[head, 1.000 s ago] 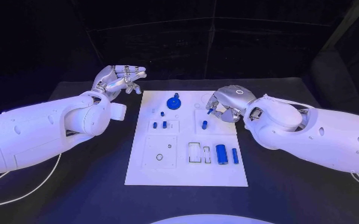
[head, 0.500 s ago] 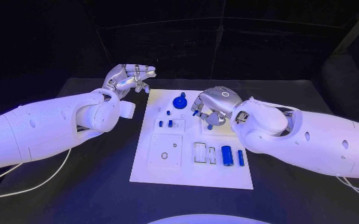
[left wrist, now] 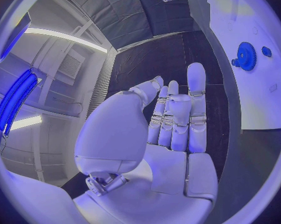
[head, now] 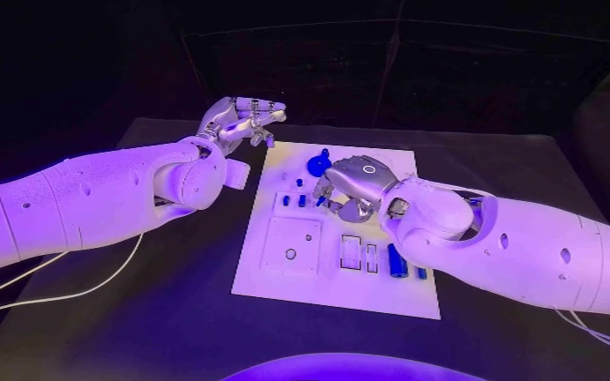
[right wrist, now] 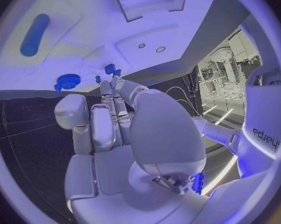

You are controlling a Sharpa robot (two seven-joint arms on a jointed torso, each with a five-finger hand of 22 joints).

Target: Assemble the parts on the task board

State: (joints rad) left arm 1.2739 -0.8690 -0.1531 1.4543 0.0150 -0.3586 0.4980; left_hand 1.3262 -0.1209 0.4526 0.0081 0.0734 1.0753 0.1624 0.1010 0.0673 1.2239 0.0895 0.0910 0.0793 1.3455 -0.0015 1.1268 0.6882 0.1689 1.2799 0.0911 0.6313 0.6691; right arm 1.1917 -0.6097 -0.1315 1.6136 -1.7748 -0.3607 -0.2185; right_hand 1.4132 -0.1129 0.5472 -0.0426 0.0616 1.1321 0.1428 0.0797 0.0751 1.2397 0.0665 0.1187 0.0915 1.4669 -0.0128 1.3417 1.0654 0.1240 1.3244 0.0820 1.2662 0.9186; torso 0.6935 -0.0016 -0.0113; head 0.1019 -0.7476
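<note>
The white task board lies in the middle of the black table. A blue gear stands near its far edge, two small blue pegs left of centre, and a blue cylinder lies near the right side. My right hand hovers over the board's middle, just beyond the pegs, and pinches a small blue part at its fingertips. The right wrist view shows that hand, the part, the gear and the cylinder. My left hand is raised off the board's far left corner, holding nothing.
A white cable loops over the table on the left. Dark curtain walls close off the back. My right forearm lies over the board's right edge. The left wrist view shows the board and gear beside the hand.
The camera has shifted. Relative to the board, my right hand has carried the small blue part leftward, from right of the gear to nearly below it. The left hand stays raised.
</note>
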